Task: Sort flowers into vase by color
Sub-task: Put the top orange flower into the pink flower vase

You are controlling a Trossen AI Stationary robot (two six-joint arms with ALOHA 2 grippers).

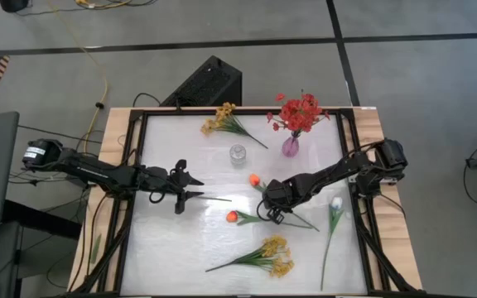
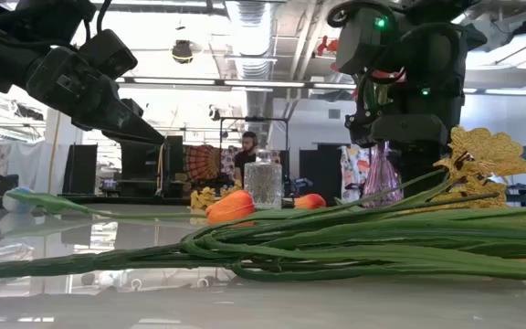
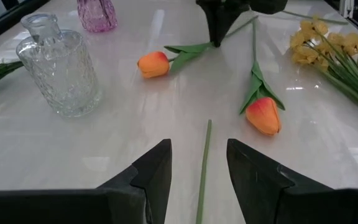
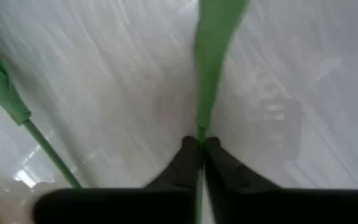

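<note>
My right gripper [image 1: 270, 203] is shut on the stem of an orange tulip [image 1: 254, 179] near the table's middle. A second orange tulip [image 1: 231, 217] lies on its side just nearer. My left gripper [image 3: 199, 163] is open and low over the table. Its fingers stand on either side of a thin bare green stem [image 3: 204, 155] that lies flat, and they do not touch it. A clear glass vase [image 1: 238, 154] stands empty. The pink vase [image 1: 291, 146] holds red blossoms [image 1: 299, 113]. Yellow sprays lie at the far side [image 1: 221, 120] and near side [image 1: 270, 252]. A white tulip [image 1: 335, 203] lies on the right. My right gripper pinches the orange tulip's green stem [image 4: 199, 132] between its two fingertips [image 4: 188, 155], just below a broad leaf [image 4: 219, 25]. It comes down from above nearly upright, reaching in from the table's right. The blossom [image 3: 154, 64] still rests on the table.
The table is white and glossy with a raised dark frame [image 1: 136, 165] along its edges. The clear vase [image 3: 58, 65] stands close on the far side of my left gripper. Long stems of the near yellow spray [image 2: 336, 242] lie across the near part of the table.
</note>
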